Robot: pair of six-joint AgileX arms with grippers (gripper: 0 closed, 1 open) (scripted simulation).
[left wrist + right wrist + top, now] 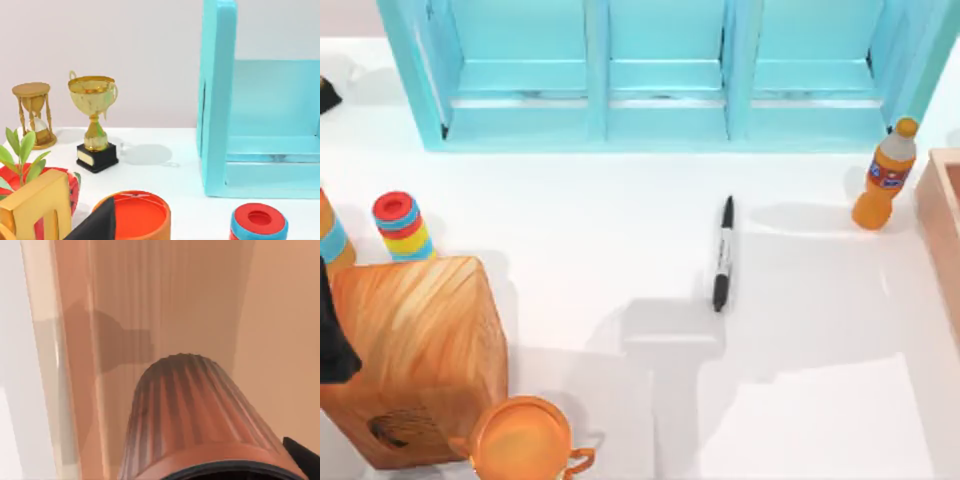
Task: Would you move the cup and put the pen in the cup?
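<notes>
The pen [722,254], slim and black with a white middle band, lies flat on the white table near the middle, pointing away from the front edge. The cup [197,420], copper-brown with ribbed sides and a dark rim, stands very close under the right wrist camera against a pale wooden wall [165,300]. A black edge of my right gripper [303,458] shows beside the cup's rim. My left arm [332,335] is parked at the table's left edge, far from the pen.
A blue shelf unit [660,80] spans the back. An orange bottle [885,176] and a wooden tray [942,215] are at the right. A wooden block [415,350], an orange mug [525,440] and stacked rings [402,225] crowd the left. A trophy [92,120] and hourglass [34,112] stand farther left.
</notes>
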